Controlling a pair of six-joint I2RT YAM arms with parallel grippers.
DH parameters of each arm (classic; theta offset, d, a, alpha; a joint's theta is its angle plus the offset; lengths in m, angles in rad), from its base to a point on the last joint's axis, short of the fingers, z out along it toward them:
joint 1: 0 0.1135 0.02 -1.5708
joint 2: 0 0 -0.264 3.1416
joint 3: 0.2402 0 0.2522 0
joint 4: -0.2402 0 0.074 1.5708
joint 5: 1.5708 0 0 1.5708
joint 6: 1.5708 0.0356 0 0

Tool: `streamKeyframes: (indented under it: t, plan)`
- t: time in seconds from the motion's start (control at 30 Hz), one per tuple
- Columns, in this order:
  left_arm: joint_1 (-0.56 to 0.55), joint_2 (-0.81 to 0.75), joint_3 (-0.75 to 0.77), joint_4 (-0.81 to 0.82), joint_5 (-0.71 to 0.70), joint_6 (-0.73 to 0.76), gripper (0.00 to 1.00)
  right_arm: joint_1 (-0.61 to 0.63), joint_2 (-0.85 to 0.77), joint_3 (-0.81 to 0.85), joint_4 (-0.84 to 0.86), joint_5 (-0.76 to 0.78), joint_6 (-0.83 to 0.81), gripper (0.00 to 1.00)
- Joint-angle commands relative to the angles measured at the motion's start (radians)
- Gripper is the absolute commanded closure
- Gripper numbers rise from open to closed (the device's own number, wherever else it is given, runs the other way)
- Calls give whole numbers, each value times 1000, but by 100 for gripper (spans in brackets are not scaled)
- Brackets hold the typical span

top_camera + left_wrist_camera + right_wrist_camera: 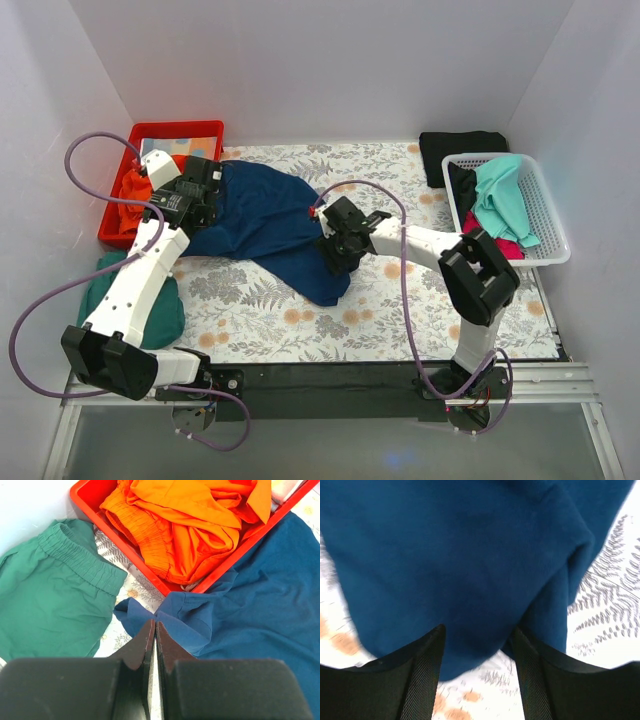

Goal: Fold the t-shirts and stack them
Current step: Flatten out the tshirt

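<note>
A navy blue t-shirt [265, 215] lies crumpled across the left and middle of the floral table cover. My left gripper [195, 205] is at its left end beside the red bin. In the left wrist view its jaws [155, 625] are shut, with a sleeve fold of the navy shirt [190, 622] bunched at their tips. My right gripper [337, 250] hangs over the shirt's near right corner. In the right wrist view it is open [479, 630], and navy cloth [450, 555] lies under and between the fingers. The chest mark is hidden.
A red bin [112, 215] of orange cloth [190, 525] stands at the far left. Green shorts [140, 300] lie at the left edge. A white basket [545, 215] on the right holds turquoise [505, 200], red-pink and black shirts. A black shirt [455, 148] lies behind it.
</note>
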Motion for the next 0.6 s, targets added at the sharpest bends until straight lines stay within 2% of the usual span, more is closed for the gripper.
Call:
streamKeyframes:
  t: [0.0,0.23,0.37,0.57]
  plan:
    - [17,-42,-22,21,4,6,100,-1,107,76,-20,100,-28,39]
    - [32,-47,-39,29,37,20,100,-97,189,127,-76,283,9,39]
    - [34,-31,-50,44,75,37,100,-227,278,266,-114,318,22,39]
    - [35,9,-47,93,155,70,100,-329,449,519,-142,329,18,41]
